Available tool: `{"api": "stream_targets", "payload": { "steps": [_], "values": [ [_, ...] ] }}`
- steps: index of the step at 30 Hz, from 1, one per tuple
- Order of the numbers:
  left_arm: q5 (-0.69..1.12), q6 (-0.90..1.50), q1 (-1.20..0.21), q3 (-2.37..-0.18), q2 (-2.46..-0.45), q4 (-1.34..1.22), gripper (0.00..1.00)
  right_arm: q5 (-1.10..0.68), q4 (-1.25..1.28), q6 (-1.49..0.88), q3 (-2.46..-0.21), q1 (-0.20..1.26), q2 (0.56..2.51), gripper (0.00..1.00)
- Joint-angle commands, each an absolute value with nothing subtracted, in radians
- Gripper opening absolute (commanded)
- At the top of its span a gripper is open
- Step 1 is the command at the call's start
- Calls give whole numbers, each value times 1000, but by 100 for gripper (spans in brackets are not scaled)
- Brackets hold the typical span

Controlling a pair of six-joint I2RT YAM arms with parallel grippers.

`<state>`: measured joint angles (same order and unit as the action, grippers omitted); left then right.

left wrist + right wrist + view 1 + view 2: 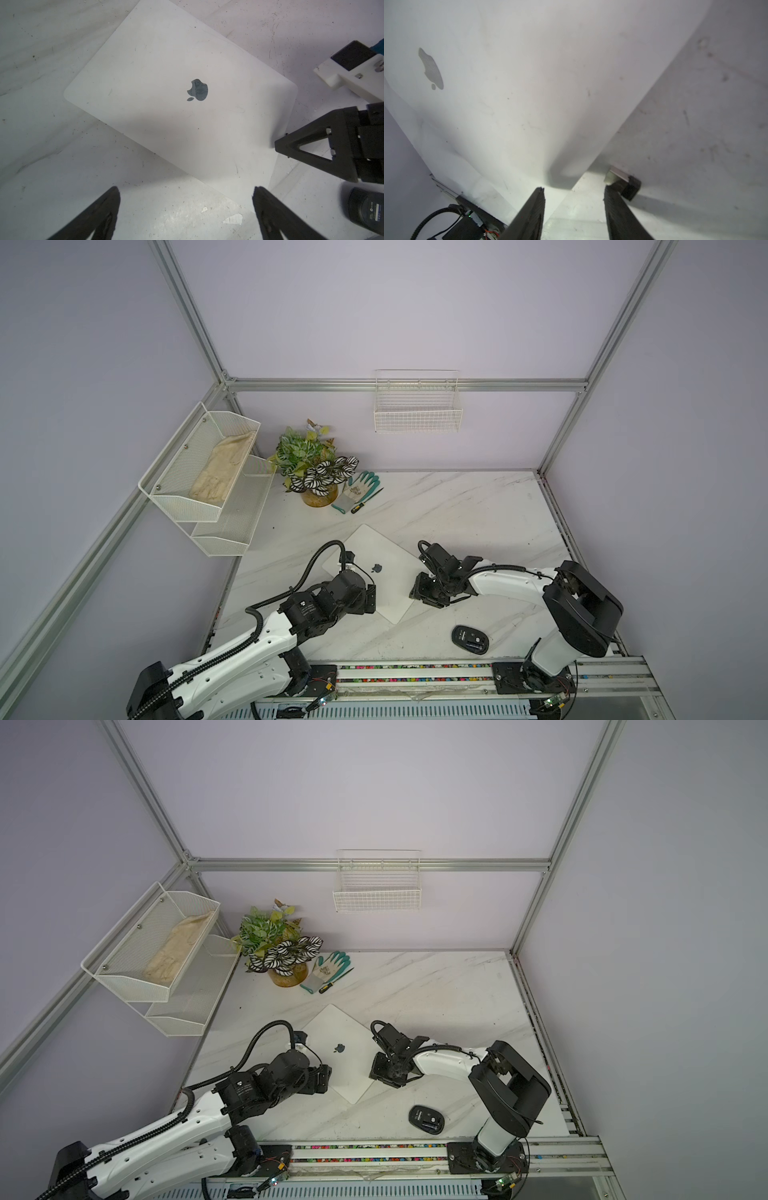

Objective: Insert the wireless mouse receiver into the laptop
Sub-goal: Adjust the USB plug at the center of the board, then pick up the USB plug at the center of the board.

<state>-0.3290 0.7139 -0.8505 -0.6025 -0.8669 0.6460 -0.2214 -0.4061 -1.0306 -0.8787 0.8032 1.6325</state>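
Observation:
The laptop [384,593] [353,1073] is a closed silver-white slab with a dark apple logo, lying askew mid-table. It fills the left wrist view [166,62] and the right wrist view [529,93]. My left gripper [187,193] [370,597] is wide open over bare table just off the laptop's near-left edge. My right gripper [574,188] [415,591] stands open at the laptop's right edge with nothing between its fingers. The wireless mouse receiver [626,184], a tiny black stub with a silver plug, lies just outside one fingertip with its plug toward the laptop's side. I cannot tell whether it sits in a port.
A black mouse [469,640] [426,1120] [367,209] lies belly-up near the table's front right. A potted plant [311,472], a green glove [359,487] and a screwdriver [365,502] sit at the back left. A mesh shelf [178,489] and a wire basket [417,423] hang on the walls.

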Motion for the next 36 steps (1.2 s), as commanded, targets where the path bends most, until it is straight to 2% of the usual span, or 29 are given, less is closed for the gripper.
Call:
{"api": "stream_targets", "payload": {
  "steps": [1,6,9,15,17,20,26,32,36],
  "values": [
    [-346,708,-841,-587,-854,640,100,-151,-578,-880,-945,806,1598,51],
    [-360,683,-819,-592,-820,654,100,-38,-743,-417,-1139,802,1502,53],
    [-350,665,-796,-594,-803,657,100,24,-787,-123,-1172,802,1459,56],
    [-325,660,-780,-585,-792,657,100,85,-818,285,-1123,778,1440,38],
    [-319,667,-780,-577,-799,647,100,78,-822,420,-1083,778,1444,42],
    [-307,675,-781,-573,-825,626,100,-45,-852,667,-1023,778,1431,47],
    [-298,687,-765,-566,-885,588,100,-202,-782,746,-986,777,1431,48],
    [-272,671,-735,-588,-947,579,100,-258,-684,784,-935,777,1490,47],
    [-264,647,-717,-614,-974,578,100,-273,-635,808,-946,775,1556,41]
  ]
}}
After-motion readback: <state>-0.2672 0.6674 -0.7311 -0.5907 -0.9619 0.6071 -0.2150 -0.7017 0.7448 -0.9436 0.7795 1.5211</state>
